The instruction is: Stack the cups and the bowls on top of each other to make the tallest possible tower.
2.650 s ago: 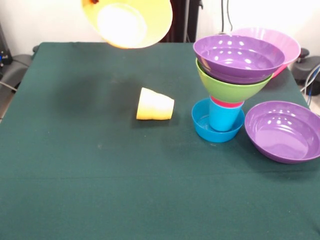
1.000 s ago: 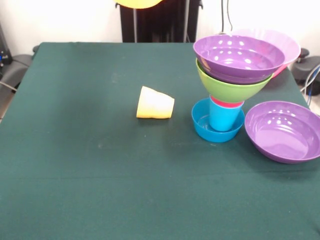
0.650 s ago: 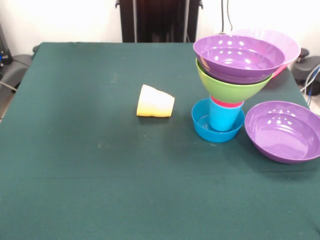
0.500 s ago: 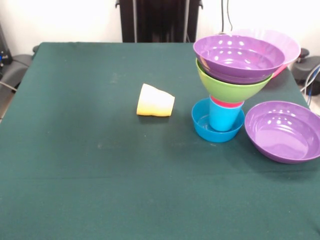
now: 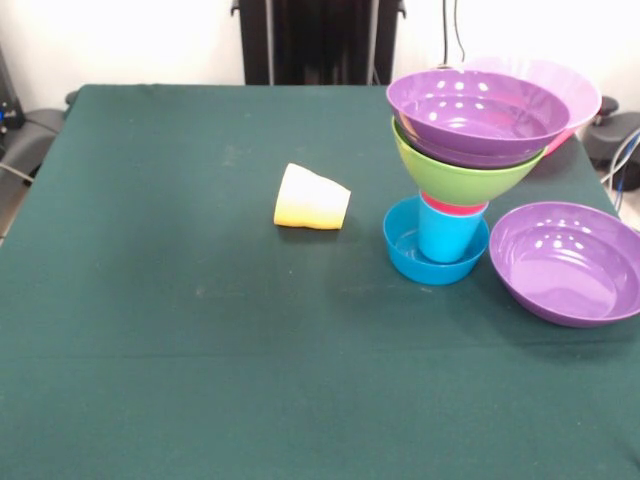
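Note:
The tower stands right of centre in the front view: a small blue bowl (image 5: 405,252) holds a blue cup (image 5: 446,235), with a red cup rim (image 5: 452,208), a lime green bowl (image 5: 462,176) and a purple bowl (image 5: 476,116) above. A pink bowl (image 5: 570,88) sits behind it. A second purple bowl (image 5: 568,262) rests on the table to its right. The yellow-orange cup (image 5: 311,198) lies on its side near the middle. The gripper and the large orange-yellow bowl are out of view.
The green table (image 5: 200,350) spreads wide to the left and front. The robot's dark pedestal (image 5: 320,40) stands at the far edge. Cables and grey gear show past the right edge (image 5: 620,140).
The large orange-yellow bowl rose out of the top of the picture and is gone. The yellow-orange cup has shifted slightly. The tower has not moved.

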Robot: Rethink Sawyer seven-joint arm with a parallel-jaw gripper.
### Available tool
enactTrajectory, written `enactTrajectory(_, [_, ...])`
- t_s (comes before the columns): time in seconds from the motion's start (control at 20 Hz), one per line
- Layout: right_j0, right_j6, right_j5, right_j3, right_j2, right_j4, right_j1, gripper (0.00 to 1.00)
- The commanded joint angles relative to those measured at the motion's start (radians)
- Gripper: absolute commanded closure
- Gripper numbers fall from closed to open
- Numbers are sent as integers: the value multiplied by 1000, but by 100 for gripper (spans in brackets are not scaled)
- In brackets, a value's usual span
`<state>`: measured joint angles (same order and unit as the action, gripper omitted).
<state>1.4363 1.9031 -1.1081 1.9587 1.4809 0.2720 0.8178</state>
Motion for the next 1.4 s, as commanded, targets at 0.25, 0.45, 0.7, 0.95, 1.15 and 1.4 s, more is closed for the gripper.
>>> enactTrajectory(0.25, [-40, -131, 87, 70, 35, 6, -119, 100])
enactTrajectory(0.45, [-54, -100, 116, 75, 40, 8, -127, 100])
enactTrajectory(0.7, [-75, -73, 145, 79, 32, 23, -122, 100])
enactTrajectory(0.95, [-56, -66, 158, 97, 41, 27, -106, 100])
enactTrajectory(1.15, [-65, -55, 185, 105, 29, 38, -107, 100])
enactTrajectory(1.4, [-80, -40, 209, 104, 13, 46, -97, 100])
